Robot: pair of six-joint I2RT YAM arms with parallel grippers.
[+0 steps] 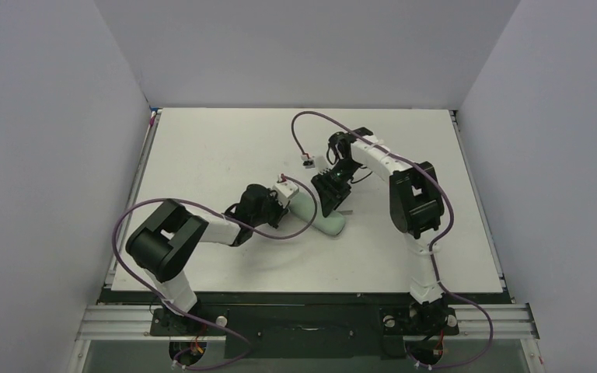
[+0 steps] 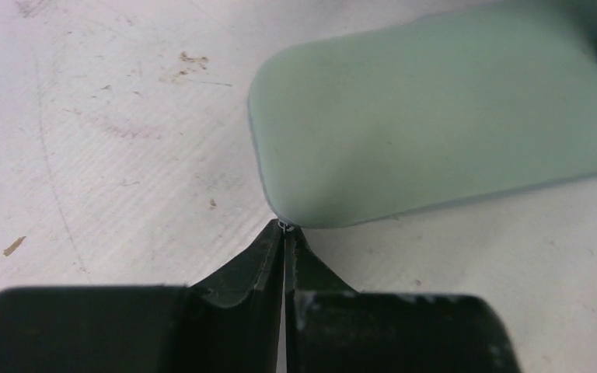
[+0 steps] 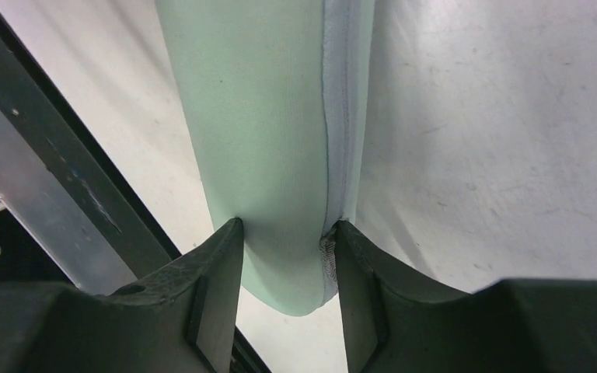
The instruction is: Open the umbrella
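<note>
White scuffed table (image 1: 225, 148), pale green soft sleeve (image 1: 330, 224) lying near its middle

Bright even overhead light, faint soft shadows on the table (image 1: 218, 148); wrist views blurred up close

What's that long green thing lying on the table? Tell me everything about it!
It is a soft sleeve, pale grey-green like smooth stretchy cloth, long with rounded ends. A paler stitched seam runs down one side. It lies on the white table and looks filled out, but what is inside is hidden. The right gripper squeezes one end between its fingers. The left gripper is closed, and its tips touch the edge of the other end.
</note>
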